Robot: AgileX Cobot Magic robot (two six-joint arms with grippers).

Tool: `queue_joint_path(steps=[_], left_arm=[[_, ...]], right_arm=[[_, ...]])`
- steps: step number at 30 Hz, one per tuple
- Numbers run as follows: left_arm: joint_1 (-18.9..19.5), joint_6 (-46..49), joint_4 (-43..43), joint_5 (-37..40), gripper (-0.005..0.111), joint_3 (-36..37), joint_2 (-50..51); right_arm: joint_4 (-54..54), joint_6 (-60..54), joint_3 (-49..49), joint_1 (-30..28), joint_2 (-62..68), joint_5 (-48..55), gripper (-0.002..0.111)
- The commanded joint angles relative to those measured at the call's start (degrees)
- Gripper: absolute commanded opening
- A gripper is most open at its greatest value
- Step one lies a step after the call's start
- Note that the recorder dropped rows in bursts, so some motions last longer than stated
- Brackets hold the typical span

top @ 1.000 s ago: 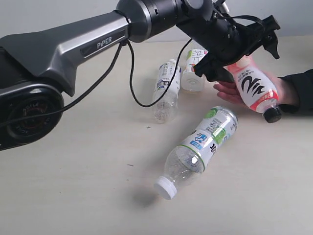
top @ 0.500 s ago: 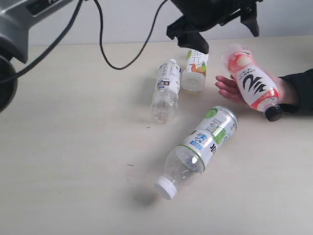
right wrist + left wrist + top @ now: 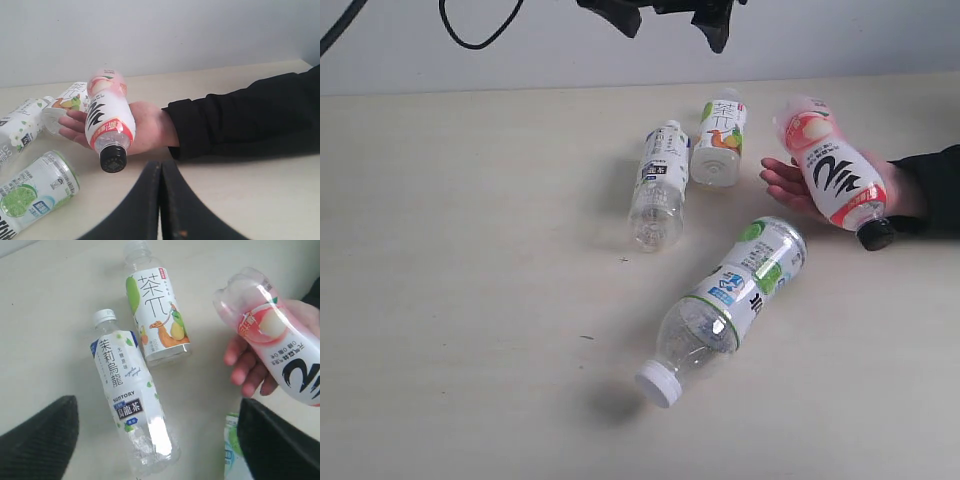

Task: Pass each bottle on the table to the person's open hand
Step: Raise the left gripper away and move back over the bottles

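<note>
The pink bottle (image 3: 830,172) with its black cap lies in the person's open hand (image 3: 785,185) at the right of the table (image 3: 470,300). Three bottles lie on the table: the blue-white labelled one (image 3: 658,185), the fruit-picture one (image 3: 718,142) beside it, and the green-labelled, white-capped one (image 3: 735,295) nearer the front. My left gripper (image 3: 665,15) hangs open and empty at the view's top edge, high above them. From the wrist it (image 3: 160,450) looks down on the blue-white bottle (image 3: 125,390) and pink bottle (image 3: 280,360). My right gripper (image 3: 160,170) is shut, held well above the table.
The person's black sleeve (image 3: 930,185) reaches in from the right edge. A pale wall (image 3: 820,40) runs behind the table's far edge. Bare tabletop spreads across the left half and the front.
My left gripper has let go of the pink bottle, lifted away from the hand and drawn back up and left, almost out of view. The bottle stays in the palm.
</note>
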Motion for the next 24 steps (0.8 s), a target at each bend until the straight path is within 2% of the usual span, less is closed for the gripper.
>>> queue_joint_path(steps=[1,5,24], left_arm=[[-0.10,3.63,-1.75,0.10,0.048,1.41,-1.81],[-0.10,5.15,-2.50,0.10,0.000,2.98,-2.39],[-0.10,11.53,-2.65,0.10,0.002,3.09,-2.44]], right_arm=[[0.14,-0.04,0.29,-0.14,-0.39,-0.46,0.000],[0.14,-0.04,0.29,-0.14,-0.39,-0.46,0.000],[0.14,-0.04,0.29,-0.14,-0.39,-0.46,0.000]])
